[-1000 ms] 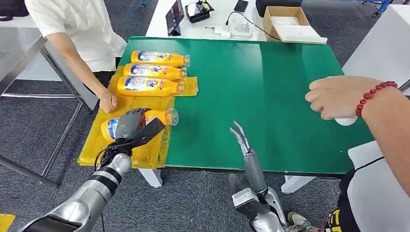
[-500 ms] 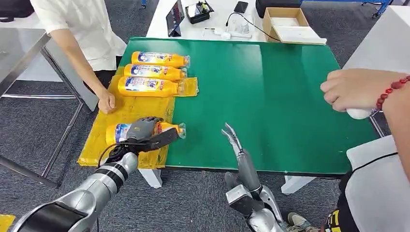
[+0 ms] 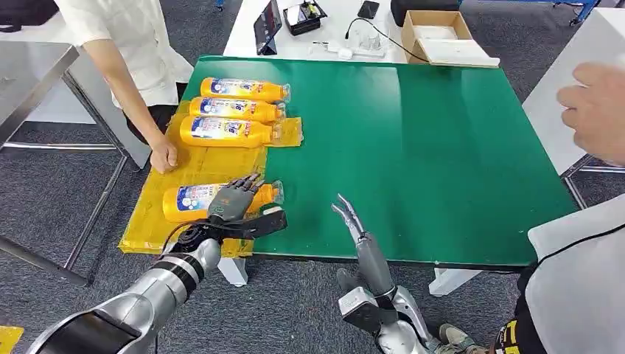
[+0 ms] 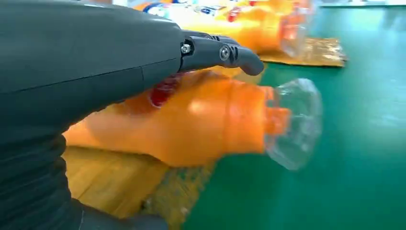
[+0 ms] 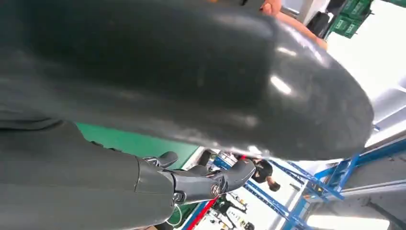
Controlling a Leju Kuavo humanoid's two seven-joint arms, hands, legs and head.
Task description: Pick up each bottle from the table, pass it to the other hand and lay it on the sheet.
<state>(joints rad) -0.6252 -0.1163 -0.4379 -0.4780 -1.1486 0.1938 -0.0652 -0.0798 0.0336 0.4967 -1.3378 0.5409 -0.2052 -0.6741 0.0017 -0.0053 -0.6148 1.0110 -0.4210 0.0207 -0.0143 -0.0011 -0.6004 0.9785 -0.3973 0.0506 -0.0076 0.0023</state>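
On yellow sheet [image 3: 147, 232] | bottle [image 3: 193, 202] lies flat, delivered | left robot hand [image 3: 237, 203] released, fingers spread over it | right robot hand [image 3: 348, 217] empty, fingers apart.

silver arms, dark grey left hand [image 3: 234, 200]

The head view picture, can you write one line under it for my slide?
Left hand resting open over the fourth orange bottle lying on the yellow sheet, right hand empty above the green table.

Grey carpet floor [image 3: 295, 302]; white desk [image 3: 243, 29] behind green table [image 3: 413, 140].
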